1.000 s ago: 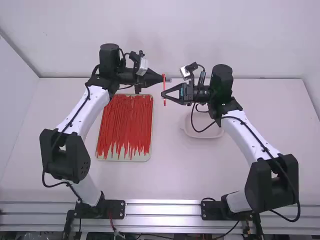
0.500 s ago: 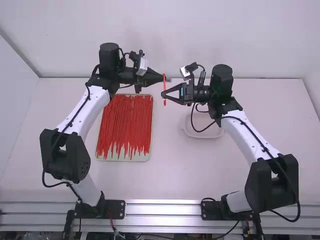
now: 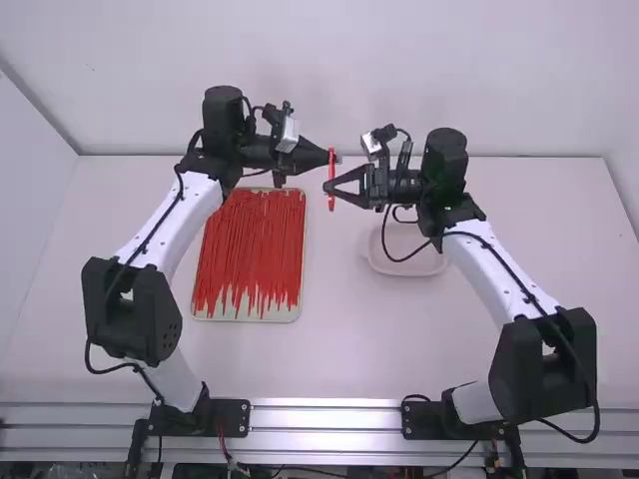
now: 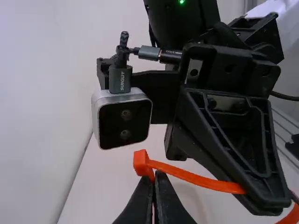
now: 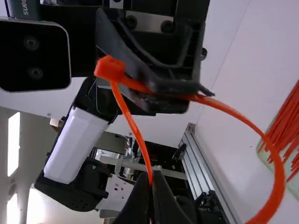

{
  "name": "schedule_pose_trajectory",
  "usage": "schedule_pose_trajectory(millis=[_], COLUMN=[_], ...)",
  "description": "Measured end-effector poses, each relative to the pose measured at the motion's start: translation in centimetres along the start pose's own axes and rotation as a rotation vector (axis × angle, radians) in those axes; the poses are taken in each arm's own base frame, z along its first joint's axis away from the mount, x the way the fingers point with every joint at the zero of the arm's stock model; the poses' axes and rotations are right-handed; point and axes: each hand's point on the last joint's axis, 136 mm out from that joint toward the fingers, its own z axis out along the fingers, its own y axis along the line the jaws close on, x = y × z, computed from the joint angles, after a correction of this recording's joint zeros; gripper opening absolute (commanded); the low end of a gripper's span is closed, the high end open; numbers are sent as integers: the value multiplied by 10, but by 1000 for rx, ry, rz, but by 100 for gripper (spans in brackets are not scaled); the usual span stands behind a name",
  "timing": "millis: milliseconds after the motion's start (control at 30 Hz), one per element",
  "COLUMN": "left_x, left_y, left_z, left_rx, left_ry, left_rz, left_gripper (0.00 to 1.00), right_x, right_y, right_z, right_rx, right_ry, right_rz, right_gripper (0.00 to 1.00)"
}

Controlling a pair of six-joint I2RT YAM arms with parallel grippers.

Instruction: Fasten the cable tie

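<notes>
A red cable tie (image 3: 330, 199) hangs in the air between both grippers, above the table's far middle. My left gripper (image 3: 328, 157) is shut on the strap just behind the square head (image 4: 142, 163); its closed tips (image 4: 150, 176) show in the left wrist view. My right gripper (image 3: 332, 187) faces it from the right, fingers (image 5: 150, 179) shut on the thin tail. In the right wrist view the strap (image 5: 275, 172) curves in a wide loop from the head (image 5: 110, 68) round to the tail.
A flat tray (image 3: 246, 318) holding several loose red ties (image 3: 250, 249) lies under the left arm. A white dish (image 3: 404, 265) sits under the right arm. The table's front half is open.
My left gripper has shifted slightly right and the right gripper has stayed still, bringing the two closer. Both keep hold of the tie.
</notes>
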Motion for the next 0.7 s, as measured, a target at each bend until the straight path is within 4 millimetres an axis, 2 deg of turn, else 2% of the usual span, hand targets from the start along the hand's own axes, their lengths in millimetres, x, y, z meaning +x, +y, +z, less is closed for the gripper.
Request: schedule_pose_trajectory(millis=[300,700], left_x=[18,16], left_y=[-5,-12], left_z=[5,8], left_rx=[-10,22], left_ry=[40,24], left_rz=[-58,-18], left_gripper=[2,2], right_x=[-6,-11], right_y=[-2,-4], right_z=[-5,-9], right_rx=[11,17], right_ry=[-30,-50], right_rz=[28,40], right_gripper=[0,0])
